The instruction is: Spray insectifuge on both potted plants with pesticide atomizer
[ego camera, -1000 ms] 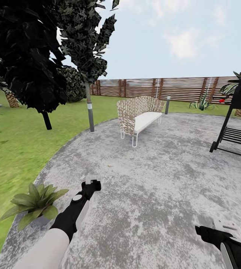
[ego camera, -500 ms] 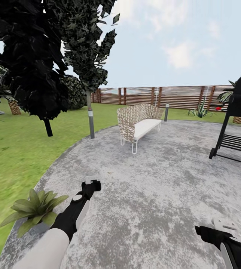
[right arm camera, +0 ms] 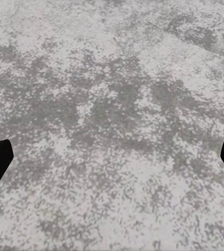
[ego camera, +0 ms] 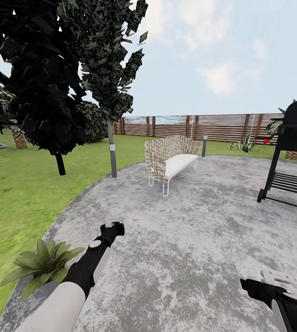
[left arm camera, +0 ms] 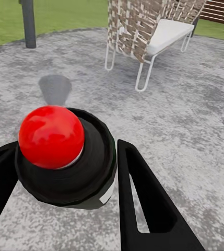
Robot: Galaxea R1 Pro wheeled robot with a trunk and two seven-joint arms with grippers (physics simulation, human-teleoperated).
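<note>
Pickup looks done: left gripper [left arm camera: 65, 172] is clamped on the pesticide atomizer [left arm camera: 65, 157]. Right gripper [right arm camera: 112, 157] hangs spread wide, empty. Potted plant [ego camera: 44, 265] sits just beside the left arm, spraying not started, I'd guess.

- Pesticide atomizer [left arm camera: 65, 162] is showing a dark body under a glossy red cap.
- Potted plant [ego camera: 42, 265] is glowing olive-green.
- Patio [ego camera: 190, 230] is lying mottled grey.
- Fence [ego camera: 204, 127] is running brown, slatted.
- Wicker bench [ego camera: 169, 154] is showing a tan weave and white cushion.

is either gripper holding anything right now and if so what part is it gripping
The left gripper holds the pesticide atomizer, its fingers on the sides of the dark body just below the red top. The right gripper is open over bare paving.
</note>
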